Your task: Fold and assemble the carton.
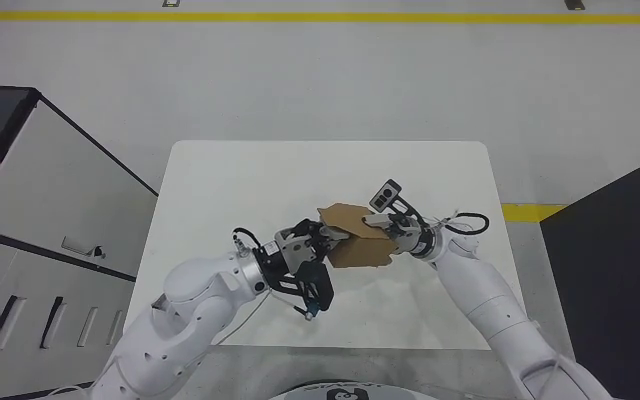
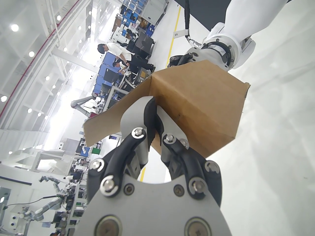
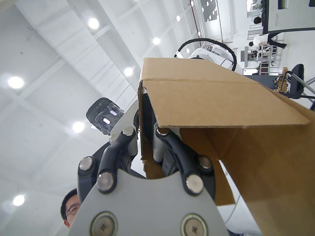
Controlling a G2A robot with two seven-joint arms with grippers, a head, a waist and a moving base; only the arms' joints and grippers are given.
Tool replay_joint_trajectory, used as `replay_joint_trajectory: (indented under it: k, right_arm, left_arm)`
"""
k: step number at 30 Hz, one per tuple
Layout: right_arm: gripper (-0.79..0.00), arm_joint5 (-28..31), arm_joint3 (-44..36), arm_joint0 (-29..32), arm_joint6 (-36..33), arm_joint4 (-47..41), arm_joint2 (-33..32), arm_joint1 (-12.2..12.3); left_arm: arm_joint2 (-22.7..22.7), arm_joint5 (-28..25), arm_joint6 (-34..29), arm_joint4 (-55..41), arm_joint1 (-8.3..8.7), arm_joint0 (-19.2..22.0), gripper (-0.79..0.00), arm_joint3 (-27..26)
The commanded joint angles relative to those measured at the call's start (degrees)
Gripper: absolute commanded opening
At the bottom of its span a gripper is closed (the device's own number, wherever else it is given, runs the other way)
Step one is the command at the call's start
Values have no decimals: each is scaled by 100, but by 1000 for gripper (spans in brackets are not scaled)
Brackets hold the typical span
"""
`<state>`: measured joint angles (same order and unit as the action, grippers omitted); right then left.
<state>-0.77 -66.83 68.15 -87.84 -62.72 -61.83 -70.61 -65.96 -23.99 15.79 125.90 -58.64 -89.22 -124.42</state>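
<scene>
Top view shows the carton [image 1: 352, 240] held over the table [image 1: 200, 200]; my left gripper [image 1: 322, 237] pinches one end flap; my right gripper [image 1: 380, 228] clamps the opposite wall; its long axis runs between them.

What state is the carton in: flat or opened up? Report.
Opened up, not flat: the carton shows panels meeting at corners, flaps not closed.

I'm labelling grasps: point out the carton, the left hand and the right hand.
carton [image 1: 354, 243]: top view, brown upper panel.
left hand [image 2: 154, 108]: left wrist view, between its fingertips.
right hand [image 3: 145, 126]: right wrist view, between its fingertips.
</scene>
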Motion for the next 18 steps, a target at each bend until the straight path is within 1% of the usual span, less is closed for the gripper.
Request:
replay_joint_trajectory:
  k: [1,5,13,18]
  right_arm:
    - [-785,-3,16,-4,-3,-4,-13,-1]
    - [-785,-14,53,-15,-9,-1,-30,-4]
    - [-785,-29,90,-34,-16,-10,3,-25]
    - [-785,-1,130,-45,-16,-36,-29,-26]
  left_arm:
    - [-27,18,-12,-24,2,0,-785,-5]
    - [-54,9,-31,-16,7,-2,-785,1]
    - [102,-29,-22,22,-5,69,-785,54]
    - [43,-7,-62,-30,-3,90,-785,46]
